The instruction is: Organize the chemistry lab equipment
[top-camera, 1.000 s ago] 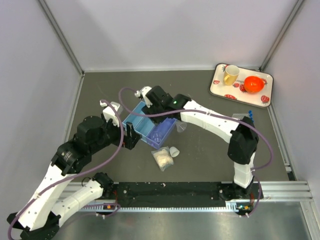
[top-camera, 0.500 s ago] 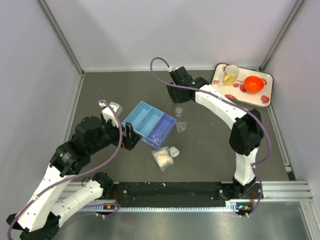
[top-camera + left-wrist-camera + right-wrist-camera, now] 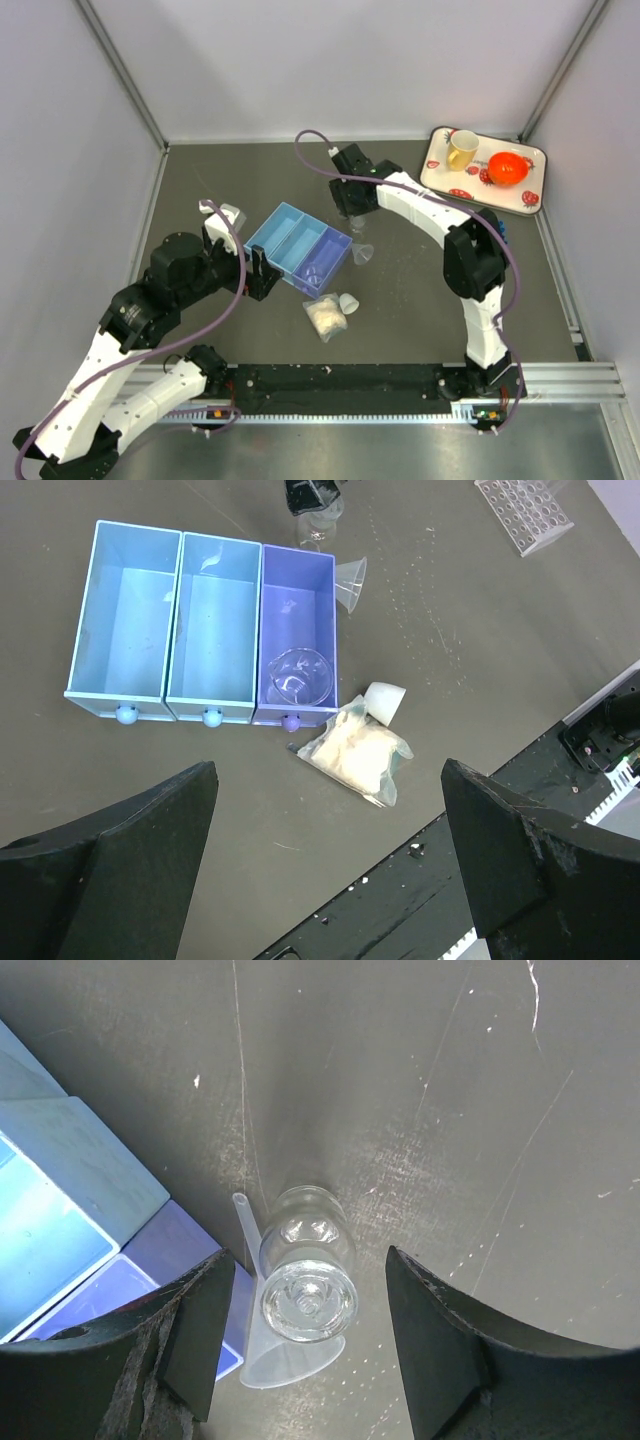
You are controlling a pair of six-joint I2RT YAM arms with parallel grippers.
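— What's different from a second ago?
— The right arm has swung off the blue tray. It now stretches far across the table, with the right gripper pointing down over a tiny beaker just past the tray's far end. Its jaws are parted either side of the beaker, gripping nothing.
— And the left arm?
— Folded, with the left gripper high at the tray's near-left end, jaws spread wide and empty.
— The rest?
— The tube rack sits to the right. The bag lies just beside the tray's purple compartment, which holds a second beaker. The funnel lies beside the first.
— Markings?
— Strawberry print on the white tray.
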